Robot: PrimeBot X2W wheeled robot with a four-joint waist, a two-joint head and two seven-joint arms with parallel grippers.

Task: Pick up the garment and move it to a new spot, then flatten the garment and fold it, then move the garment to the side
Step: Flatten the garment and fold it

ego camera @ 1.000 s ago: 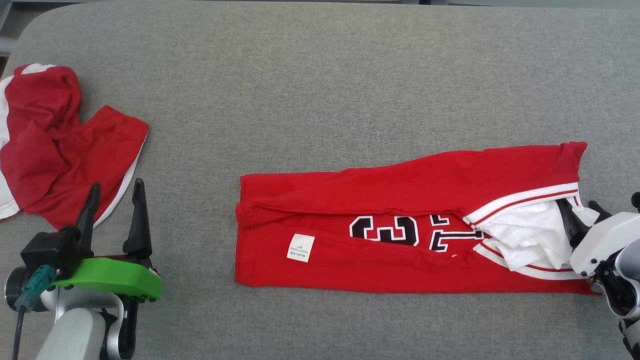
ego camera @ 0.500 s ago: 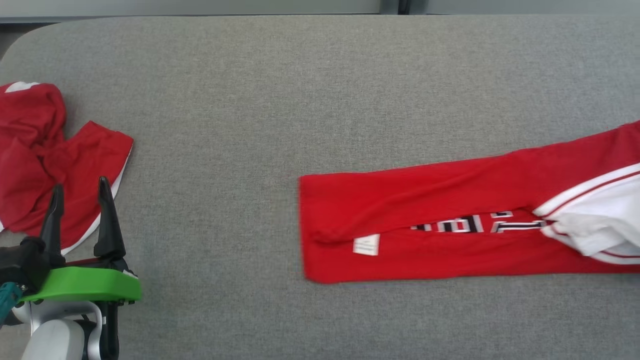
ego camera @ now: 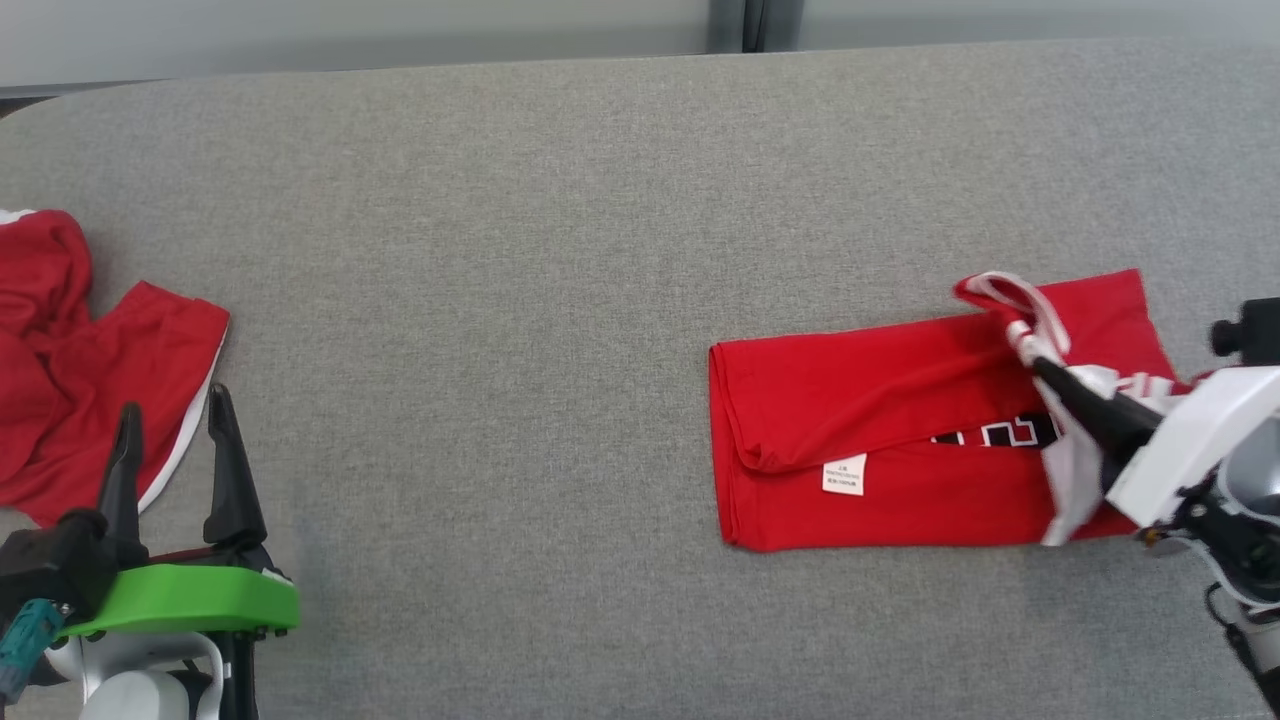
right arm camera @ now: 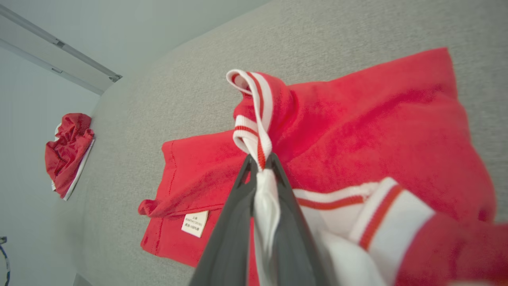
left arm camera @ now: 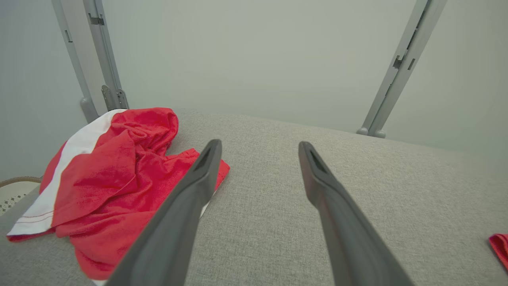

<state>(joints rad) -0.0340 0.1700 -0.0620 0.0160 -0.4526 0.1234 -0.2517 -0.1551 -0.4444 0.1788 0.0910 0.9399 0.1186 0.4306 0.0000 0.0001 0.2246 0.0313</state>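
A grey fabric-covered table (ego camera: 500,250) spans the head view, with a pale wall (left arm camera: 254,59) and grey metal struts (left arm camera: 401,67) behind it in the left wrist view. At the lower left edge of that wrist view sits a pale patterned thing with a brown rim (left arm camera: 12,190); what it is cannot be told. The red garment (ego camera: 880,440) lies folded into a long band at about 3 o'clock on the table, a white label (ego camera: 845,475) near its 9 o'clock end and black-and-white numerals (ego camera: 1000,432) peeking out of the fold. A second, crumpled red cloth (ego camera: 90,370) with white edging lies well apart at 9 o'clock. The right claw (ego camera: 1040,368) reaches in from 4 o'clock, its two dark fingers pressed together on the garment's red-and-white striped trim (right arm camera: 258,119), which rises in a loop above the fingertips; white cloth runs down between the fingers. The left claw (ego camera: 172,405) hangs at 8 o'clock with its fingers spread wide and nothing between them, just beside the crumpled cloth's edge.
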